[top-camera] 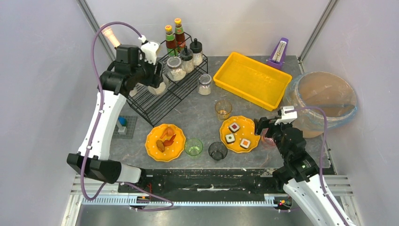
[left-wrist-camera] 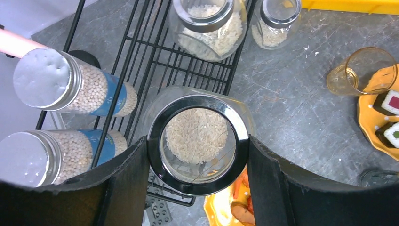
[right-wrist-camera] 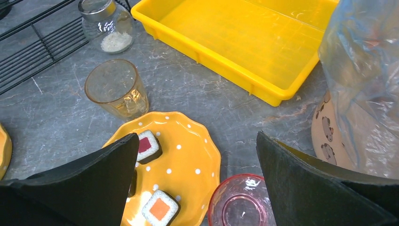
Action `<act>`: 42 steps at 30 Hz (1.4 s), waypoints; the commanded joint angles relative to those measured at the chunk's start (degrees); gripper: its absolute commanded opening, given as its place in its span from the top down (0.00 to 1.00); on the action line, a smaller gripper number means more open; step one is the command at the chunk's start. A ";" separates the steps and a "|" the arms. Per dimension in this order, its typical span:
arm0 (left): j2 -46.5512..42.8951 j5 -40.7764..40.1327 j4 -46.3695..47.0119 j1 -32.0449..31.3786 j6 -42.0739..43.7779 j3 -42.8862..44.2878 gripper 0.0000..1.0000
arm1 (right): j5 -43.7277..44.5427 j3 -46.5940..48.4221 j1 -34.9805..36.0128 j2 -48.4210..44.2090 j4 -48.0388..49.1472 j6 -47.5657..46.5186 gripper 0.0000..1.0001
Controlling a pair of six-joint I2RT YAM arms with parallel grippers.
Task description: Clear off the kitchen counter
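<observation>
Nearest me, the dark-grey, pale-veined counter (top-camera: 197, 115) spreads between plain pale walls (top-camera: 42, 70), carrying a plate of fried food (top-camera: 165, 142) and a sushi plate (top-camera: 240, 134), with a yellow tray (top-camera: 251, 80) and a black wire rack (top-camera: 160, 103) farther back. My right claw (right-wrist-camera: 197, 135) hangs wide open over a pink glass (right-wrist-camera: 240, 202) beside the sushi plate, gripping nothing. Farther off, my left claw (left-wrist-camera: 196, 141) clamps a metal-rimmed jar of rice (left-wrist-camera: 197, 134) at the rack.
</observation>
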 commanded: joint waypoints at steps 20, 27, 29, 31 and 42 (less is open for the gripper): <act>12.12 13.06 18.09 6.52 6.05 -1.75 0.58 | -2.96 1.59 0.04 7.30 7.39 -3.63 0.02; 14.17 13.26 17.56 6.63 9.71 -2.66 0.31 | -3.31 1.43 0.11 8.45 7.57 -3.96 0.02; 14.47 13.08 17.73 6.63 9.83 -2.62 0.23 | -3.59 1.43 0.10 8.76 7.70 -4.13 0.02; 14.56 13.24 17.95 6.63 9.44 -2.47 0.17 | -3.88 1.56 0.11 9.11 7.92 -4.23 0.02; 9.60 12.50 19.02 6.55 7.60 -2.84 0.07 | -4.45 2.03 0.09 8.78 7.75 -4.89 0.02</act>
